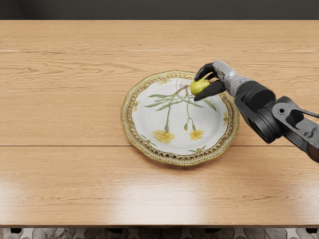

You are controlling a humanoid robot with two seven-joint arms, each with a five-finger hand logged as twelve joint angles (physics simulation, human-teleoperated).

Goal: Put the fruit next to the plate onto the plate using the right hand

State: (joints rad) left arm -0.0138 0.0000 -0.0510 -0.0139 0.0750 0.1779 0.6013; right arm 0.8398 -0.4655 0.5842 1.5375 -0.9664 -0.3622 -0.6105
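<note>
Starting down at the near edge, a strip of stone-patterned floor (149, 233) peeks out under the front lip of the pale wooden surface (75, 184), with a soft glare on the boards closest to us. Moving up, we reach the plate (149, 127), round and white, lying flat just right of the middle of the surface. Its rim is a lacy gold band, and the well is painted with a green-stemmed plant: two yellow flowers on the near side, long leaves fanning toward the far side.

Now to the action at the plate's far right. The right arm (269, 112) comes in from the right edge, dark bulky joints first, then a grey wrist, slanting up and leftward over the rim. At its end the right hand (217, 78) is clamped on the fruit (199, 86), a small yellow-green thing, with black fingers (203, 72) curled over its far side and another pressing in from the near side. The fruit is inside the plate's outline, over the far-right part of the well, just within the gold rim. Whether it's touching the china or hanging just above it, I can't tell from this angle.

Beyond the hand the boards run back to the far edge, and behind that is a dark backdrop (159, 9).
</note>
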